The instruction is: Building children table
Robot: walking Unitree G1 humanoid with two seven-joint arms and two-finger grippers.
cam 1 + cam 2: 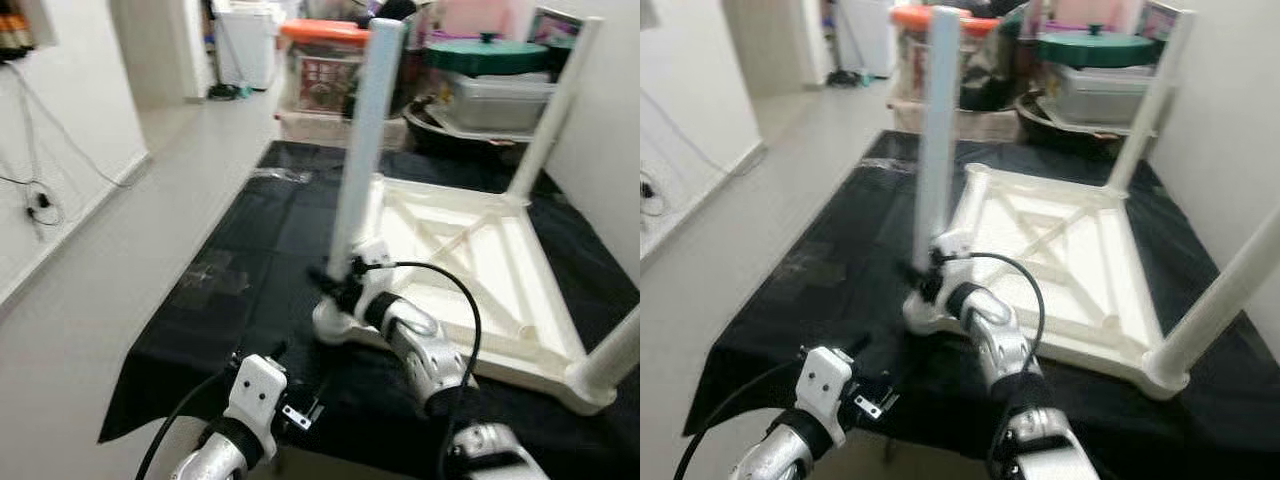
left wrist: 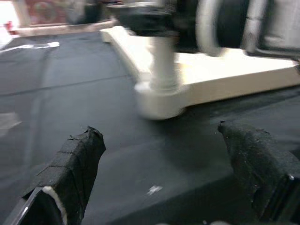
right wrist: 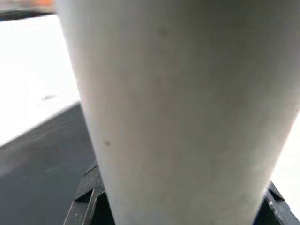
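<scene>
Before us, a black rectangular cloth [image 1: 250, 260] lies spread on a table [image 1: 130, 250], and on its right part rests the upturned white plastic children's table [image 1: 470, 280], top down. Three white tubular legs stand up from its corners: one at the near-left corner [image 1: 365, 140], one at the far-right corner [image 1: 555, 110], one at the near-right corner [image 1: 615, 360]. Our right pincer [image 1: 335, 280] sits around the base of the near-left leg. Our left pincer [image 1: 300, 410] hangs above the cloth's near edge, left of that corner. Behind the cloth stand an orange-lidded clear plastic box [image 1: 325, 60] and, to its right, a green-lidded container [image 1: 490, 55].
</scene>
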